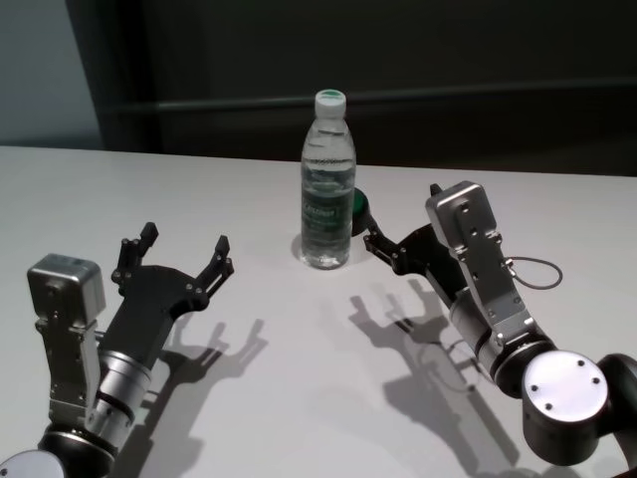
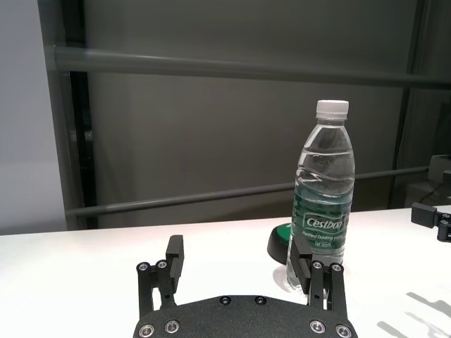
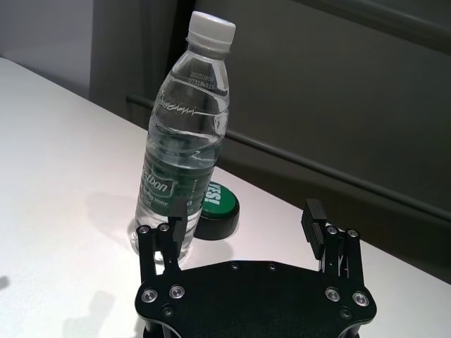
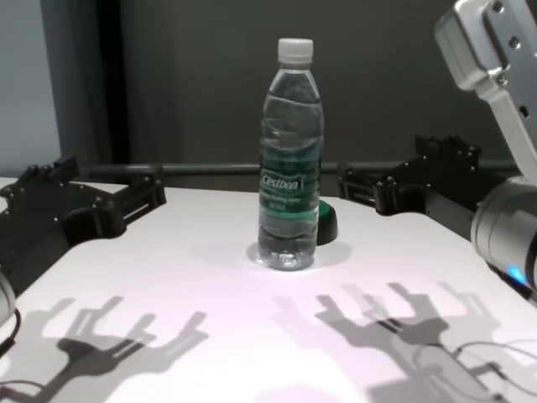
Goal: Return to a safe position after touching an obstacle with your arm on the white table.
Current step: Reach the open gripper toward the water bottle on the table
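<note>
Smooth white table (image 1: 249, 398), ribbed clear plastic bottle (image 1: 327, 184)

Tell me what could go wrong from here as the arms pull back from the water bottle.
1. The right gripper, open, sits close beside the water bottle; a sideways swing could tip this tall, narrow bottle.
2. The small dark dome with a green top lies right behind the bottle, near the right fingers; it could be nudged across the white table.
3. The left gripper, also open, is farther off, so its risk looks lower.
</note>
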